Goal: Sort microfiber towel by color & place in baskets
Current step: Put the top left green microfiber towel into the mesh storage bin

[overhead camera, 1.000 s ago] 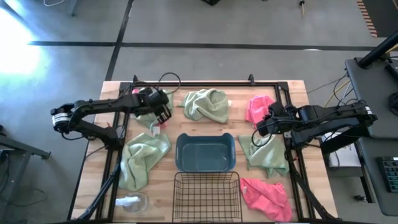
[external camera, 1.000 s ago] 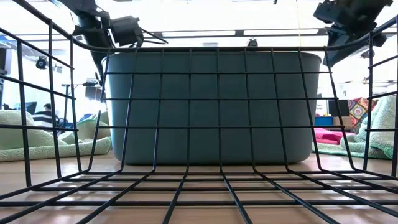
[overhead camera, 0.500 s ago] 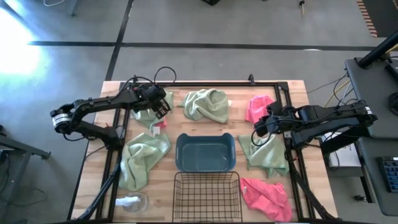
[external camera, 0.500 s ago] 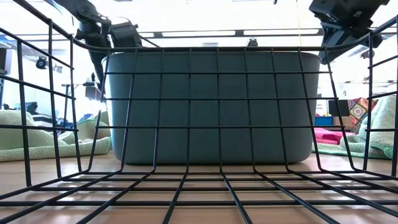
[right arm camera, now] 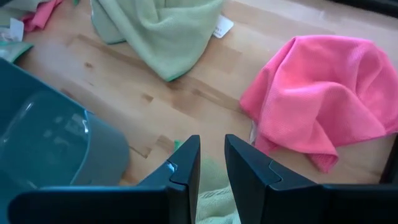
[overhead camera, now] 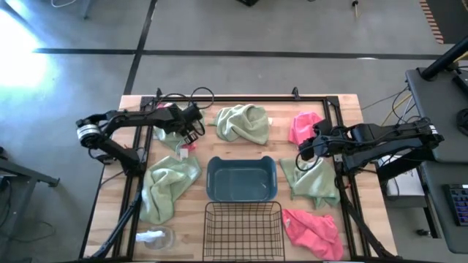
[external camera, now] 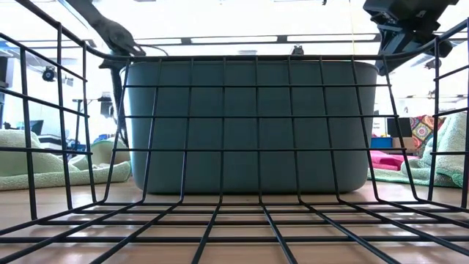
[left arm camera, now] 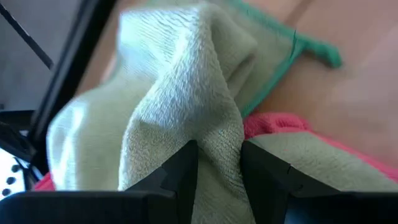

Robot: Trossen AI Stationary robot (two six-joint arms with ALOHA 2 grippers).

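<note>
The table (overhead camera: 241, 204) is a pale wood butcher-block top with a thin black frame along its back and sides, standing on a grey concrete floor (overhead camera: 219, 29) crossed by dark seams. A black cable (overhead camera: 197, 93) loops at the back edge. Across the table at eye level, the room behind is bright, with long ceiling light strips (external camera: 234, 38) and cluttered shelves at the far sides.

At the middle sits the blue-grey bin (overhead camera: 241, 180), and directly in front of it, touching its front wall, the black wire basket (overhead camera: 243, 228). Neither holds a towel.

I count 4 green towels and 3 pink ones spread around. A green towel (overhead camera: 243, 123) lies behind the bin, another green one (overhead camera: 167, 188) to its left, and a third green towel (overhead camera: 313, 181) to its right. A pink towel (overhead camera: 301, 126) lies at the back right and a second pink towel (overhead camera: 313, 228) at the front right. A small clear-and-white object (overhead camera: 155, 237) sits at the front left corner.

The left gripper (left arm camera: 219, 163) is at the back left, its parted fingers coming down around a fold of the fourth green towel (left arm camera: 174, 106), with a pink towel (left arm camera: 273, 124) just beneath. The right gripper (right arm camera: 211, 163) hovers over the right-hand green towel, fingers slightly parted with nothing between them.
</note>
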